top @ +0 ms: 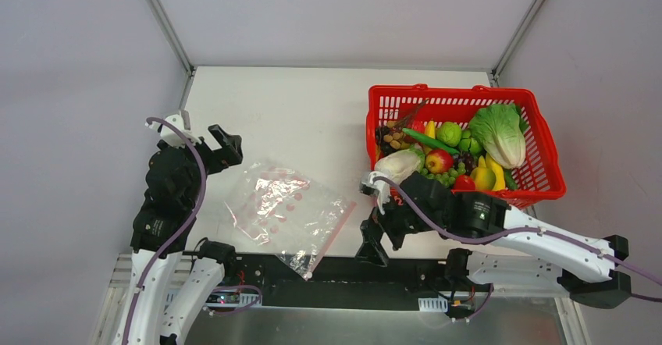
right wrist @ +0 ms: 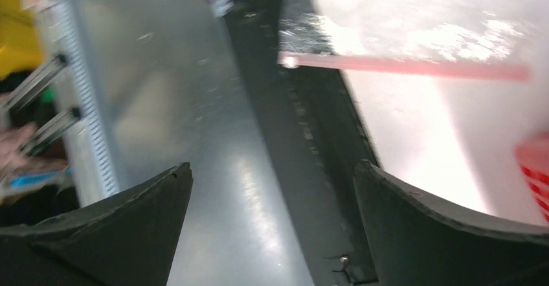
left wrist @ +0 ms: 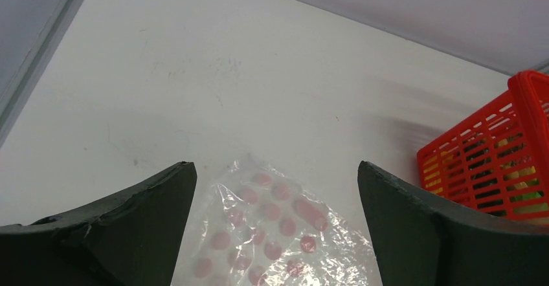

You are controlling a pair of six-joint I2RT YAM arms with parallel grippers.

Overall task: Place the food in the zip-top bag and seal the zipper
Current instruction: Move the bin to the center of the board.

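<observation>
Zip-top bag (top: 285, 208) flat on white table (top: 297, 119), near front edge, between the two arms, crinkled, pink-red dots showing through clear plastic. Zipper (top: 332, 238) along the bag's right side, running down toward the black base rail; seen close in right wrist view as a pink strip (right wrist: 401, 68) across bright plastic, blurred. Food all in red mesh basket (top: 546, 181) at right rear of table, well apart from the bag: long green vegetable (top: 429, 140), round red fruit (top: 439, 161), white oval piece (top: 398, 164) against the basket's near-left corner, leafy green head (top: 500, 134) at far right. Left gripper (top: 222, 148) raised at the bag's upper left, fingers spread wide, holding nothing; from its wrist, dotted plastic (left wrist: 272, 234) framed between the dark pads (left wrist: 149, 215), basket corner (left wrist: 492, 163) at right edge. Right gripper (top: 375, 236) raised by the bag's right side, just in front of the basket, likewise spread wide and holding nothing; grey metal plate (right wrist: 194, 137) and rail below it.
</observation>
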